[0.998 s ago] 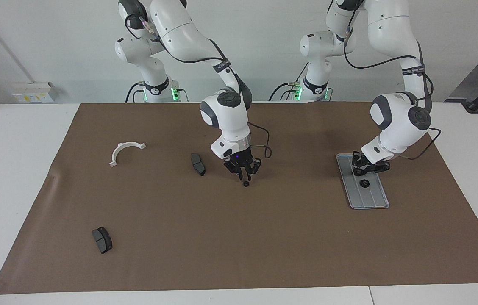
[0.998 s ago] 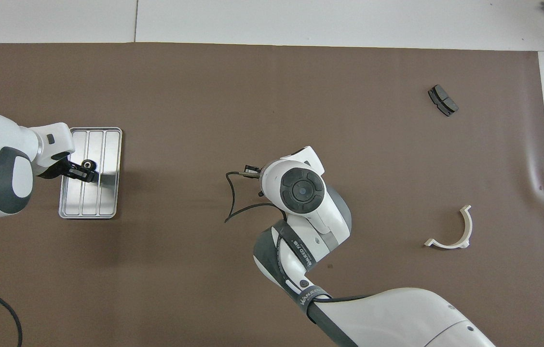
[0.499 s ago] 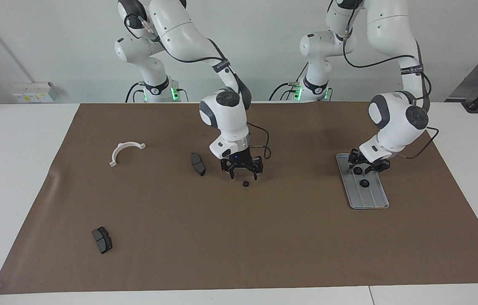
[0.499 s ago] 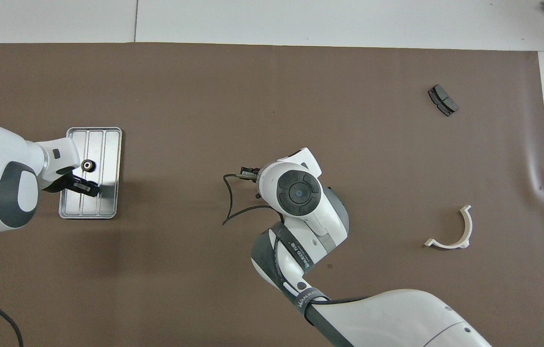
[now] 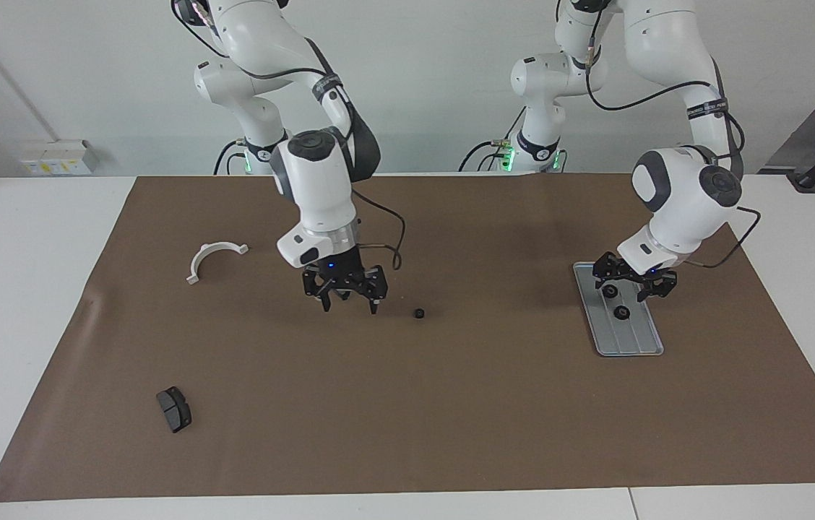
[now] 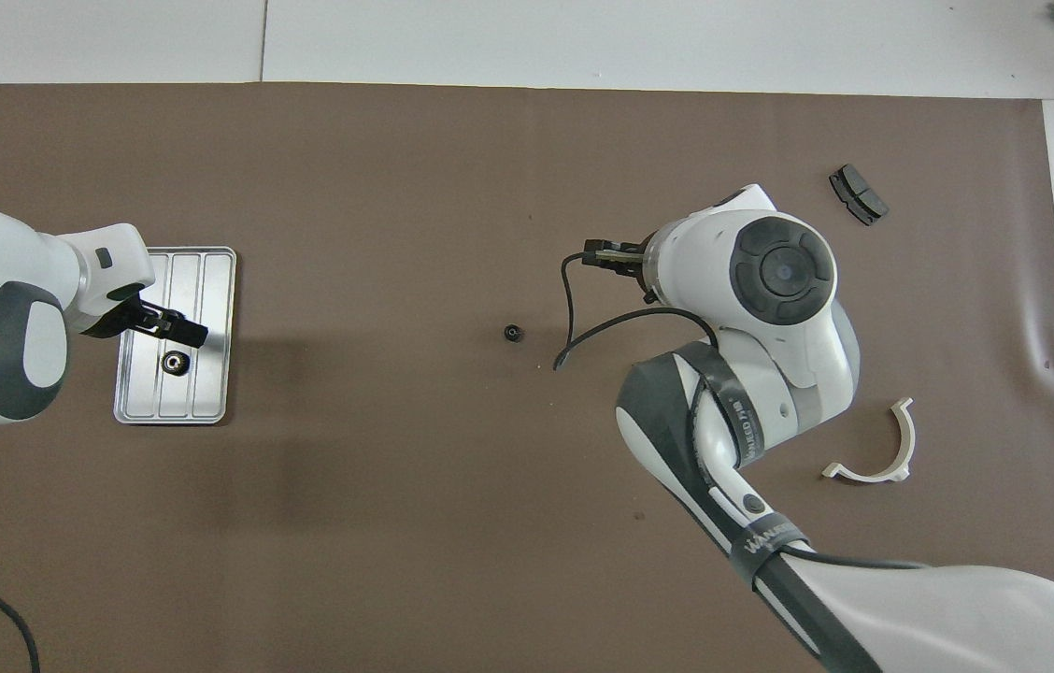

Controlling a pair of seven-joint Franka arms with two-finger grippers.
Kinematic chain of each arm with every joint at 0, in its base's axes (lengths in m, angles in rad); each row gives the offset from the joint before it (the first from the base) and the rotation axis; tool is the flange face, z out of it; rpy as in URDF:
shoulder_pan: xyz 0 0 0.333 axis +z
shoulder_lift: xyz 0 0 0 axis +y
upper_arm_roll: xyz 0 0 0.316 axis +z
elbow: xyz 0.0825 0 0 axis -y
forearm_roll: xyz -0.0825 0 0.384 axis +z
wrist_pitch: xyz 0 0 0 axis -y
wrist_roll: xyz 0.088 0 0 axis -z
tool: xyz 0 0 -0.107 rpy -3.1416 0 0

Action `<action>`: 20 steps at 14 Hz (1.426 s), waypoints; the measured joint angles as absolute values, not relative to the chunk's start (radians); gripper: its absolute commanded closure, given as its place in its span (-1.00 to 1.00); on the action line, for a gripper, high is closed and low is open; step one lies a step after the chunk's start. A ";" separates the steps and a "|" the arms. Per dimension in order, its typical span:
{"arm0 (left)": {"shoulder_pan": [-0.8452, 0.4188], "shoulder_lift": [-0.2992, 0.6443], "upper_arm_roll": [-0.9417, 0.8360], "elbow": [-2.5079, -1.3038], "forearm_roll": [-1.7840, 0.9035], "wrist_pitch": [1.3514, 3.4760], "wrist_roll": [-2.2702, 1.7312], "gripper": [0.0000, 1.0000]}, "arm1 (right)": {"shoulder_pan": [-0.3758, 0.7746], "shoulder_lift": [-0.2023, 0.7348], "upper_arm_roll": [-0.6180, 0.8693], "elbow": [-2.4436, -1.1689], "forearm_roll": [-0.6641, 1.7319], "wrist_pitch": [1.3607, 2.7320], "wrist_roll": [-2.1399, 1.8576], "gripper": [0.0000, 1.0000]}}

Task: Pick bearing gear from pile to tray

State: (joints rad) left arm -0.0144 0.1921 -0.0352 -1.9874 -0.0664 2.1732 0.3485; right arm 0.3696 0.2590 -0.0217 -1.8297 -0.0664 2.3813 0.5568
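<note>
From my station, the mat covers the middle of the bench. The tray lies on the mat toward the left arm's end, with two gears in it: one gear nearer to the robots, the other gear just beside it. The left end effector hangs over that tray. A loose gear lies mid-mat. Toward the right arm's end lies the bracket, with a brake pad farther from the robots. The right end effector is over the mat between the bracket and the loose gear.
</note>
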 measured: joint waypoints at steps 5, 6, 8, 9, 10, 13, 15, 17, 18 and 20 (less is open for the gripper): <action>-0.205 0.195 -0.039 -1.963 -0.067 2.167 -0.043 -0.62 | 0.237 0.209 -0.023 -1.768 -0.086 2.269 0.407 -1.00; -0.235 0.196 -0.040 -1.963 -0.067 2.173 -0.112 -0.59 | 0.216 0.196 -0.023 -1.752 -0.086 2.238 0.384 -1.00; -0.294 0.197 -0.040 -1.963 -0.067 2.212 -0.251 -0.40 | 0.178 0.156 -0.022 -1.731 -0.086 2.165 0.334 -1.00; -0.325 0.199 -0.041 -1.964 -0.067 2.240 -0.315 -0.37 | 0.161 0.131 -0.023 -1.726 -0.086 2.126 0.312 -1.00; -0.357 0.203 -0.041 -1.966 -0.067 2.271 -0.380 -0.33 | 0.147 0.102 -0.023 -1.725 -0.086 2.086 0.294 -1.00; -0.444 0.238 -0.041 -1.970 -0.067 2.360 -0.534 -0.20 | 0.131 0.011 -0.053 -1.723 -0.080 1.931 0.244 -1.00; -0.485 0.276 -0.041 -1.970 -0.067 2.432 -0.606 -0.14 | 0.128 -0.029 -0.093 -1.711 -0.051 1.835 0.199 -1.00; -0.511 0.314 -0.041 -1.969 -0.067 2.502 -0.650 -0.03 | 0.119 -0.052 -0.120 -1.670 -0.039 1.722 0.171 -1.00; -0.518 0.327 -0.041 -1.969 -0.067 2.534 -0.665 -0.01 | 0.110 -0.056 -0.120 -1.643 -0.037 1.663 0.151 -1.00; -0.528 0.346 -0.041 -1.966 -0.067 2.586 -0.691 0.03 | 0.099 -0.056 -0.119 -1.614 -0.034 1.599 0.112 -1.00</action>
